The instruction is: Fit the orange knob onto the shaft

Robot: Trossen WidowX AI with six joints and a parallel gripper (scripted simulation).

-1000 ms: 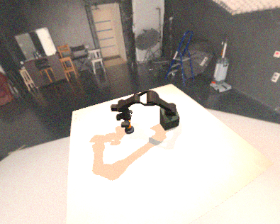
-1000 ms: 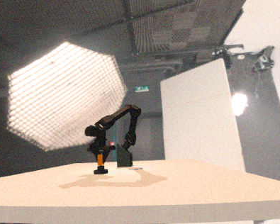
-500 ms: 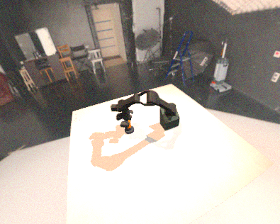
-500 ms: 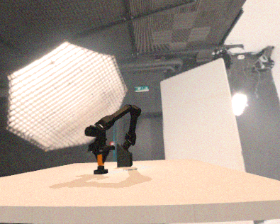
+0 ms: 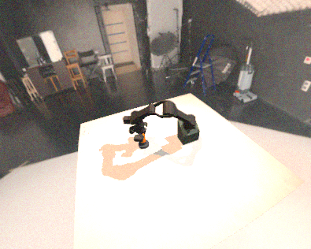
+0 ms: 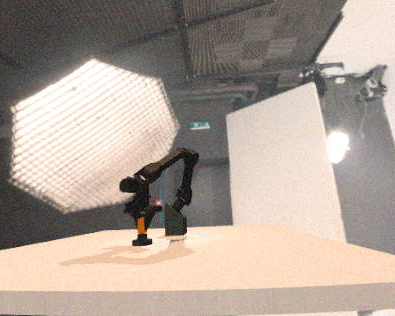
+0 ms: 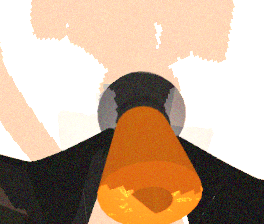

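Note:
The orange knob [image 5: 144, 139] [image 6: 141, 226] [image 7: 143, 145] stands upright over the round dark pedestal [image 5: 143, 146] [image 6: 142, 242] [image 7: 142, 85]. Its top face, with a D-shaped hole, faces the wrist camera. My gripper [image 7: 144, 139] is shut on the knob, with a black finger at each side. In the exterior view a narrower dark part shows between the knob's lower end and the pedestal's wide base. The shaft's flat side is hidden, and I cannot tell how far down the shaft the knob sits.
The dark arm base [image 5: 188, 134] [image 6: 175, 222] stands on the pale table [image 5: 167, 205] [image 6: 227, 270], and the arm arches from it above the pedestal. The arm's shadow lies across the table around the pedestal.

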